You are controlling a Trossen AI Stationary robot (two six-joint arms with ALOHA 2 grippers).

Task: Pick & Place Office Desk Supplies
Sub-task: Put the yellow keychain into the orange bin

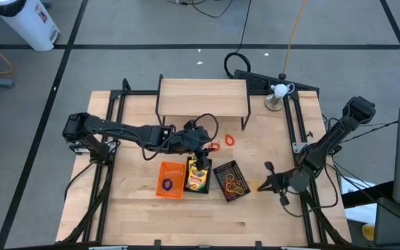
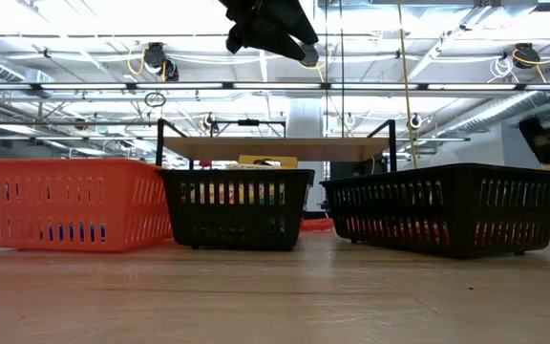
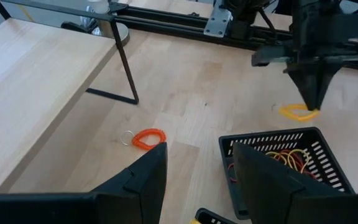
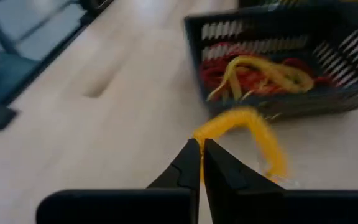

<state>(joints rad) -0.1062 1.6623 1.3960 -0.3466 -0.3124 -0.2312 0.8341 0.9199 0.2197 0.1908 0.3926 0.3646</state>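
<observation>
Pinching the yellow band [image 4: 247, 127] beside the black tray [image 4: 278, 50], our right hand [image 4: 201, 155] should lift straight; left hand [image 3: 194, 180] spread.

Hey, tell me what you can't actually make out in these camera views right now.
- Whether the shut right gripper actually pinches the yellow loop: right wrist view is blurred there, high view too small.
- Contents of the orange tray and the middle black tray: low view, walls hide most, though the high view shows them.
- Print on the crayon boxes: high view, too small.
</observation>
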